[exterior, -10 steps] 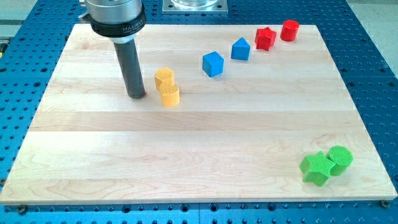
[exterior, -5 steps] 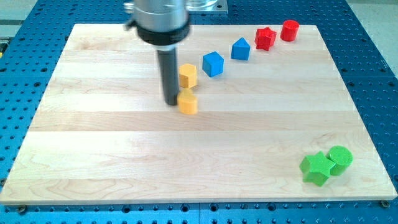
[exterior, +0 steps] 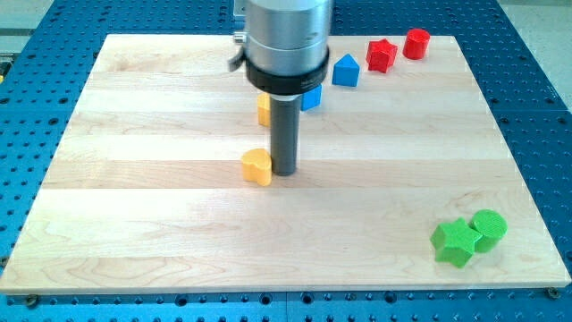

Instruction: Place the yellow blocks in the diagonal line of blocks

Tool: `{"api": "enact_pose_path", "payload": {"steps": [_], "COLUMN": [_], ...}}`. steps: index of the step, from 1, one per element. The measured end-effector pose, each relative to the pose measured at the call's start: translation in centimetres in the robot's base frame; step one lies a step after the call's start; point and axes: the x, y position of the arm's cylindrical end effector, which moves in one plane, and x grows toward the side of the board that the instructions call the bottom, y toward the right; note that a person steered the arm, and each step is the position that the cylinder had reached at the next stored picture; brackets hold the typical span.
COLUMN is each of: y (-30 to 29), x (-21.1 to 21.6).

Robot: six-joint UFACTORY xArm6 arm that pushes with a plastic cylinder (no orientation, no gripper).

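My tip [exterior: 284, 170] rests on the board just right of a yellow heart-shaped block [exterior: 256, 166], touching or nearly touching it. A second yellow block [exterior: 264, 110] stands above it, partly hidden behind my rod. A blue cube [exterior: 312, 97] is mostly hidden by the rod's collar. From it a diagonal line runs toward the view's top right: a blue triangular block [exterior: 346, 71], a red star [exterior: 382, 55] and a red cylinder [exterior: 416, 43].
A green star [exterior: 454, 241] and a green cylinder [exterior: 489, 228] sit together near the board's bottom right corner. The wooden board [exterior: 134, 224] lies on a blue perforated table.
My tip moved right and toward the view's bottom, passing from the left of the yellow blocks to the right of the lower one. The lower yellow block slid down and apart from the upper.
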Motion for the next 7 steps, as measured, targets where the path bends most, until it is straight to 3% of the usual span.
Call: {"api": "enact_pose_path", "payload": {"steps": [1, 3, 5, 6, 7], "y": [0.2, -2.4, -4.2, -5.2, -9.3], "x": [4.6, -1.4, -2.4, 3.3, 2.6]}}
